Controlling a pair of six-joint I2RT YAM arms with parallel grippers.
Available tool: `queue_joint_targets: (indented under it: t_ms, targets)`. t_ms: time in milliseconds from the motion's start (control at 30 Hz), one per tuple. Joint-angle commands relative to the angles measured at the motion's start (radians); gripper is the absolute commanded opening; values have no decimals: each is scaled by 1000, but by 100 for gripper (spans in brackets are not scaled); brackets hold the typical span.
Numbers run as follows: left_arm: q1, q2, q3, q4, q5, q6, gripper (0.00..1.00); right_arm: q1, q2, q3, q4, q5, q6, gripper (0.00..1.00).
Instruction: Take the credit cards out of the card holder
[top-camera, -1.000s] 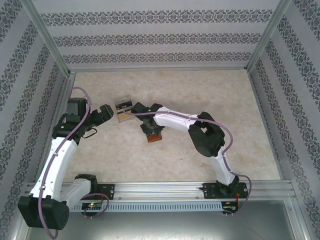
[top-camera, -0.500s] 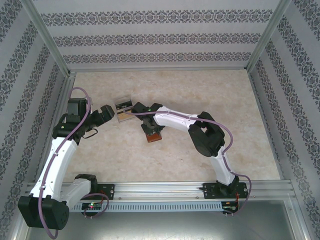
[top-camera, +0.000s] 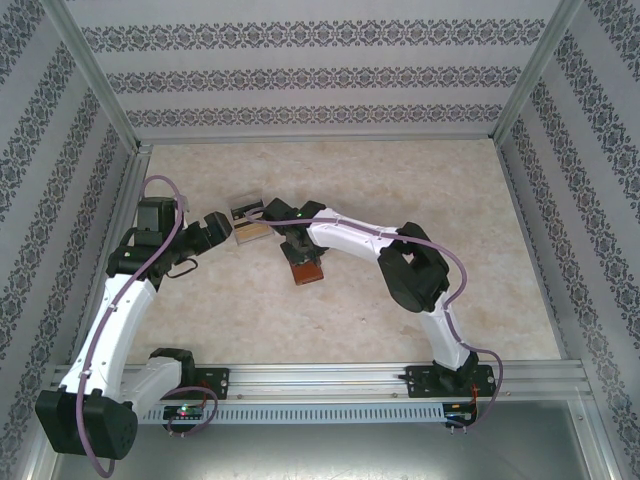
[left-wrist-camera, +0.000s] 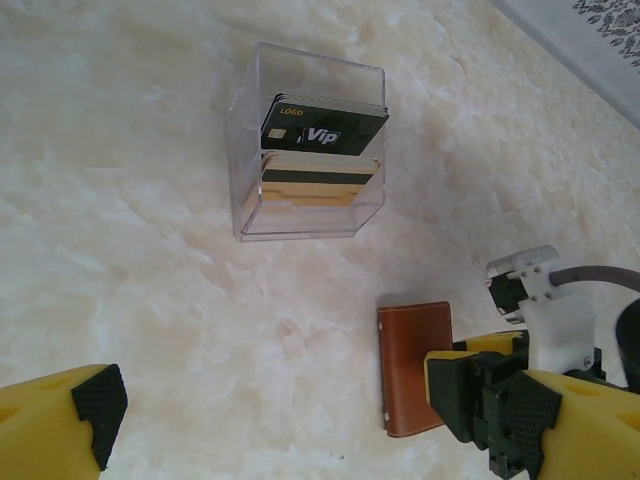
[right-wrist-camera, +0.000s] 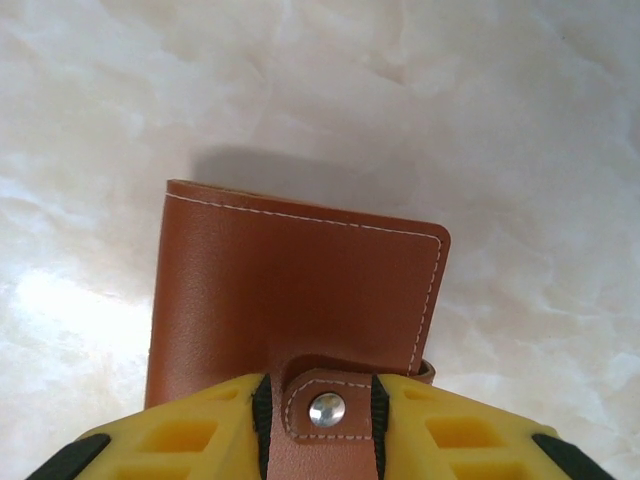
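We see a pale marbled desk from above, with two white arms bolted at its near edge and both reaching toward the left of its middle. The right arm stretches leftward and low over the card holder, a thin brown leather bifold lying flat and folded shut on the desk. The left arm hangs just to the left. Its gripper has its yellow fingers spread wide and holds nothing. It looks down on a small clear plastic box holding a black VIP card above gold ones. The box stands near the card holder but apart from it. The right gripper sits at the edge of the card holder, and its fingers are drawn in narrow on either side of the snap tab. The dark inner edges of the fingers stand apart around the stud, so we take the tab as not yet pinched. The silver stud looks fastened and no cards show. We judge the task to be at its opening step, getting the holder undone. The next move seems to call for lifting the tab off its stud. The holder would need to stay pinned down while this happens, perhaps under the free left gripper.
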Motion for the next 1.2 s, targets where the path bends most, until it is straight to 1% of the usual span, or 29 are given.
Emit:
queue_joint_targets:
  t_ms: [0,67,133,233,333,400,467,600,833,1100,1167]
  targets:
    - [-11,1,-1,7,4,1,99,-11,28,-17,-11,-16,0,34]
    - [-10,2,-1,8,4,1,100,-12,26,-36,-3,-20,5,34]
    - [-12,3,-1,11,6,0,99,-13,26,-48,5,-25,6,32]
    - [-15,7,-2,15,8,-4,100,-14,27,-55,11,-39,10,22]
    - [-21,10,-2,18,7,-8,100,-14,15,-62,14,-42,15,18]
    - [-25,12,-2,21,8,-11,100,-14,6,-64,13,-40,17,19]
    - [-28,13,-2,24,7,-13,99,-12,-3,-62,3,-30,20,27]
    - [-33,16,0,28,4,-13,100,-5,-29,-48,-14,-11,23,36]
    - [-36,16,-5,31,3,-14,100,-4,-51,-45,-24,-14,31,36]
    - [-39,15,-6,28,-1,-14,100,-6,-39,-91,-1,-48,51,33]
    - [-42,14,-8,30,-1,-17,99,-5,-37,-106,9,-59,56,28]
